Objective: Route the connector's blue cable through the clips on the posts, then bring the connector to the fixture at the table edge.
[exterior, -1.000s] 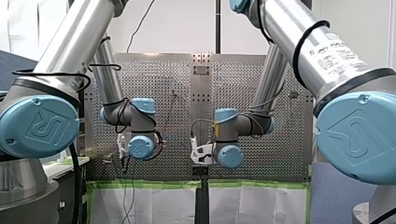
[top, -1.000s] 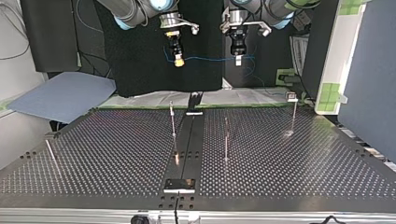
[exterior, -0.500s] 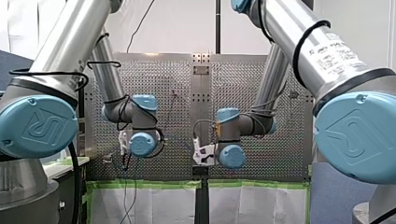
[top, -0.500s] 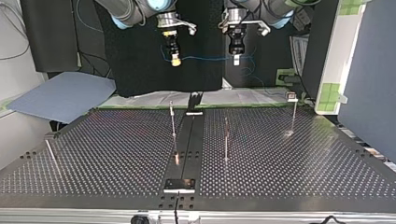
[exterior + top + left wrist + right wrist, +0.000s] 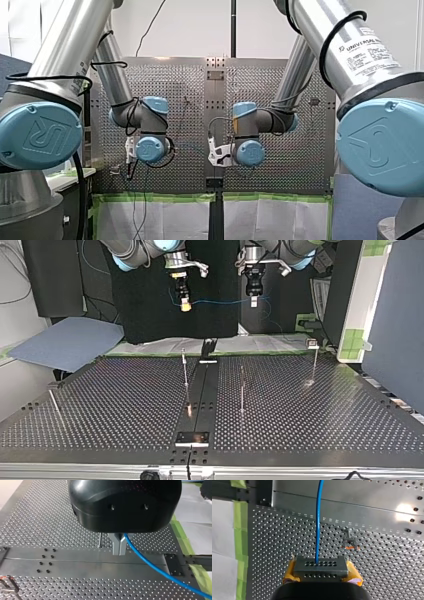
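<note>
Hiding blue cable's (image 5: 318, 517) connector (image 5: 320, 566) flanks: right end effector (image 5: 321, 573)

The cable (image 5: 220, 302) runs from the connector (image 5: 320, 567) in my right hand (image 5: 184, 303) to my left hand (image 5: 254, 300).

Posts (image 5: 242, 390) stand well apart on table (image 5: 325, 420), open lanes between; blue cable (image 5: 220, 302) strung high above.

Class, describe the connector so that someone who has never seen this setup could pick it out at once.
In the right wrist view, find the perforated table, then my right claw over it. Between the claw's yellow pads sits the connector, a grey metal block with two rows of holes. Unlike the orange-marked clip ahead of it, it alone has the blue cable leaving it.
</note>
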You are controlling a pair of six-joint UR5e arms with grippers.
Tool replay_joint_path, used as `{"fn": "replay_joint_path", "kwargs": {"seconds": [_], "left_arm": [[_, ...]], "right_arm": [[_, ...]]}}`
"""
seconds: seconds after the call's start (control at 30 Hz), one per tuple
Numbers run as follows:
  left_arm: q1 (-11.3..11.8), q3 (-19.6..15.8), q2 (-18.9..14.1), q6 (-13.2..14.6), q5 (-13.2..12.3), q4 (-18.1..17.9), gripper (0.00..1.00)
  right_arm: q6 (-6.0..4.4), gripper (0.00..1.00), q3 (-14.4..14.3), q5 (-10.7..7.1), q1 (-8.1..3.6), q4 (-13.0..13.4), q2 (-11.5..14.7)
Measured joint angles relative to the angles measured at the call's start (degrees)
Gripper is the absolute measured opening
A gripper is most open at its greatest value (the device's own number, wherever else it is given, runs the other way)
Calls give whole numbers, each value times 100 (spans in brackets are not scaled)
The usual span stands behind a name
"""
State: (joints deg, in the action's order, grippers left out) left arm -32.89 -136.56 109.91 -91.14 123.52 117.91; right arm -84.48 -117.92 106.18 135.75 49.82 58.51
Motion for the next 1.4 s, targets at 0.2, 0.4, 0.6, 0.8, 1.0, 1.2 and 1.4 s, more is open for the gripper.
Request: {"fn": "replay_joint_path", "kwargs": {"seconds": [0.2, 0.4, 0.6, 0.8, 1.0, 1.2, 1.4], "left_arm": [[34, 37, 49, -52, -17, -5, 0], [75, 236, 7, -300, 56, -164, 0], [147, 330, -271, -376, 246, -28, 0], [230, 470, -551, -394, 404, 119, 0], [313, 670, -617, -401, 435, 397, 0], [388, 845, -766, -400, 419, 631, 0], [472, 1022, -1034, -381, 408, 903, 0]], "right_arm": [[-7, 0, 4, 1, -12, -88, 25], [-189, 0, 122, -2, 9, -209, 261], [-498, 0, 196, -60, -71, -278, 580], [-703, 0, 376, -148, -196, -479, 843], [-742, 0, 614, -330, -342, -726, 1112], [-750, 0, 789, -522, -462, -864, 1360], [-797, 0, 877, -753, -571, -938, 1641]]}}
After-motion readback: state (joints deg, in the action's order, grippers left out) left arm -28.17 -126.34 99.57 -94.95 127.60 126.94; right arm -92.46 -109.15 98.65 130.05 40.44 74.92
